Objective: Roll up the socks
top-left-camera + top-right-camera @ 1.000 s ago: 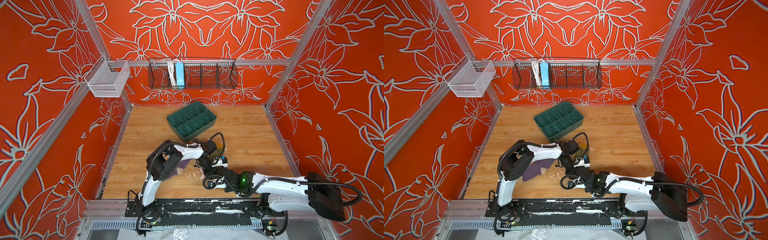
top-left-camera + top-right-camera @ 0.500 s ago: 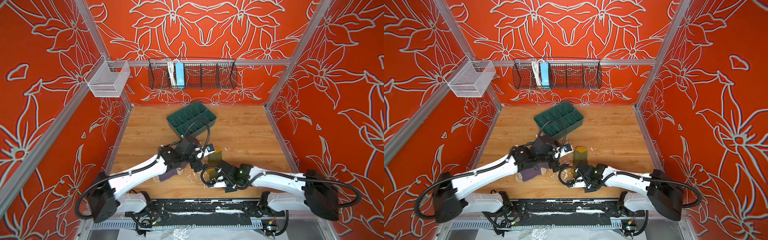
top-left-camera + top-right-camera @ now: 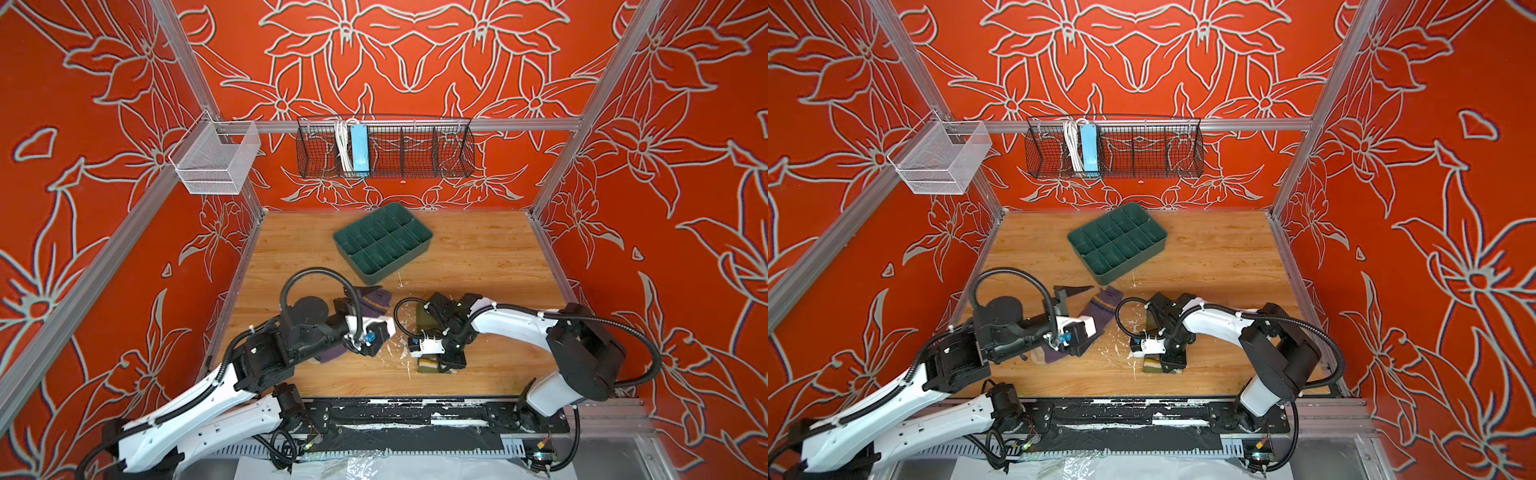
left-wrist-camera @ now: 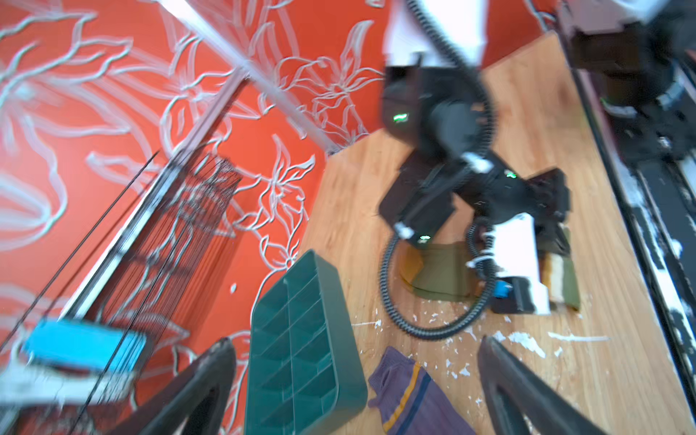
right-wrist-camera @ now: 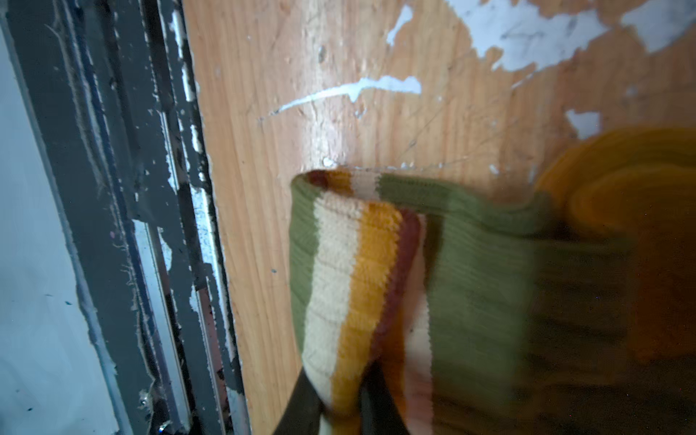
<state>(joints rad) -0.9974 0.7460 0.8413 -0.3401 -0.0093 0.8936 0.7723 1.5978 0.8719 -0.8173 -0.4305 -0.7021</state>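
The purple sock point(image 3: 1105, 305) lies flat on the wooden floor left of centre, its yellow-striped cuff point(image 4: 408, 380) near the green tray. My left gripper point(image 4: 357, 341) hovers over it, open wide and holding nothing; one finger point(image 3: 1073, 290) shows in a top view. The olive sock point(image 3: 424, 322) lies right of centre, with its orange heel point(image 5: 621, 180) on the floor. My right gripper point(image 5: 346, 406) is shut on the olive sock's striped cuff point(image 5: 350, 271), near the front edge. In both top views the right wrist hides most of that sock.
A green divided tray point(image 3: 419, 249) stands at the back centre, close to the purple sock. A black wire basket point(image 3: 415, 145) with a blue power strip hangs on the back wall. A white mesh basket point(image 3: 216, 162) hangs at the left. A black rail point(image 3: 415, 411) runs along the front.
My left jaws went from partly shut to wide open, and the left arm drew back to the left. My right gripper moved back from the front edge, folding the olive sock's cuff over.
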